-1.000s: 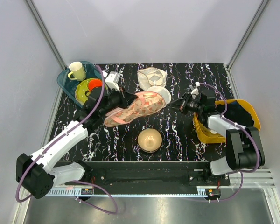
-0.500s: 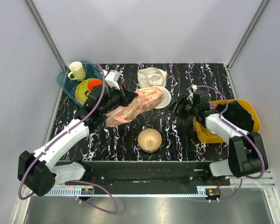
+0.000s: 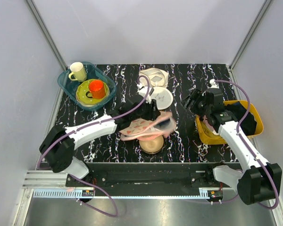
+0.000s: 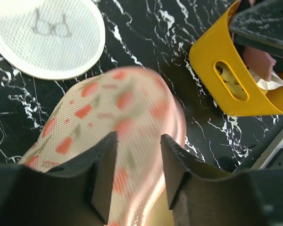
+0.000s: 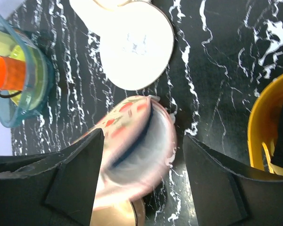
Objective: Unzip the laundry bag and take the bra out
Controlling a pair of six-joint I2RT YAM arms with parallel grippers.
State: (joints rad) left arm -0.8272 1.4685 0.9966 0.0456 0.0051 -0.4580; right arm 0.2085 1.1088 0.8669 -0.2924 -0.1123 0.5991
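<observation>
Hanging over the far rim of the tan bowl [image 3: 151, 145], the laundry bag [image 3: 144, 127] sits smeared and blurry. Its length runs left to right, and part of it overlaps the bowl from above. Pink fabric with orange marks, and a dark streak at the end right of the bowl that is too blurred to name.

The left gripper [image 4: 139, 139] is just above the bag, on the bowl's far side, with the arm reaching in from the bowl's left. Its jaws stand narrowly parted and the printed fabric shows through the gap beneath them. Probably nothing is pinched, but the blur makes contact hard to call.

The right gripper [image 5: 142, 135] is well right of the bowl and farther back. Its jaws are spread wide with nothing between them, and they point toward the bag's end.

A white mesh disc [image 3: 161, 98] lies flat beyond the bowl, just past the bag, with beige cloth [image 3: 153, 75] farther back. A yellow basket [image 3: 205, 134] holding dark fabric is to the bowl's right. A teal tray [image 3: 66, 84] with dishes is far left and back. All of it rests on the black marbled table [image 3: 188, 141].
</observation>
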